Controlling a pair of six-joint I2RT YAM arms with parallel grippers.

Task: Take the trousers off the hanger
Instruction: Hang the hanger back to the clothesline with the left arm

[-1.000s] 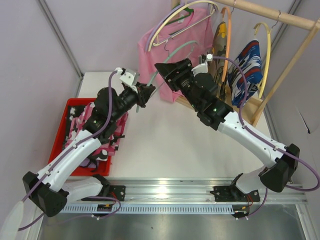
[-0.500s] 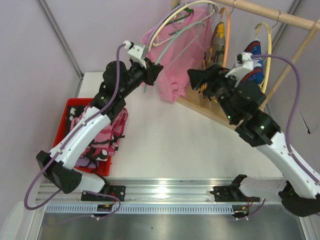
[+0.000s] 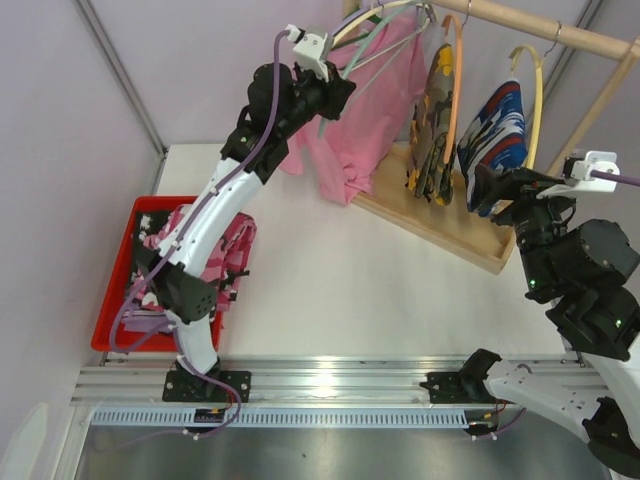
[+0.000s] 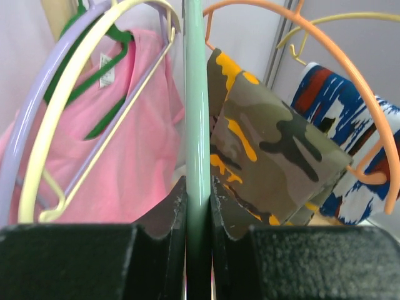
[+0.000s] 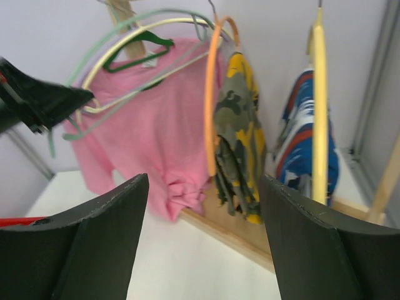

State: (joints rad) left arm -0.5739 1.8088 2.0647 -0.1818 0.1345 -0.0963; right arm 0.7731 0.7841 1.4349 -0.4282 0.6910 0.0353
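My left gripper (image 3: 335, 95) is raised by the rack, shut on the bar of a mint-green hanger (image 4: 197, 112); no cloth shows on that hanger (image 3: 372, 48). Yellow-olive camouflage trousers (image 3: 437, 120) hang on an orange hanger (image 3: 458, 70). Blue, white and red trousers (image 3: 497, 125) hang on a yellow hanger (image 3: 538, 90). Pink-and-black trousers (image 3: 205, 250) lie in the red bin (image 3: 118, 285). My right gripper (image 3: 490, 190) stands open to the right of the rack, facing the hanging trousers (image 5: 240, 144) with nothing between its fingers.
A plain pink T-shirt (image 3: 365, 130) hangs at the rack's left end among lilac and cream hangers (image 4: 37, 156). The wooden rail (image 3: 560, 35) and the rack's wooden base (image 3: 440, 235) cross the back right of the table. Grey walls close in behind.
My left arm has lifted the mint-green hanger up to the rail. My right gripper has opened and drawn back to the right, away from that hanger.
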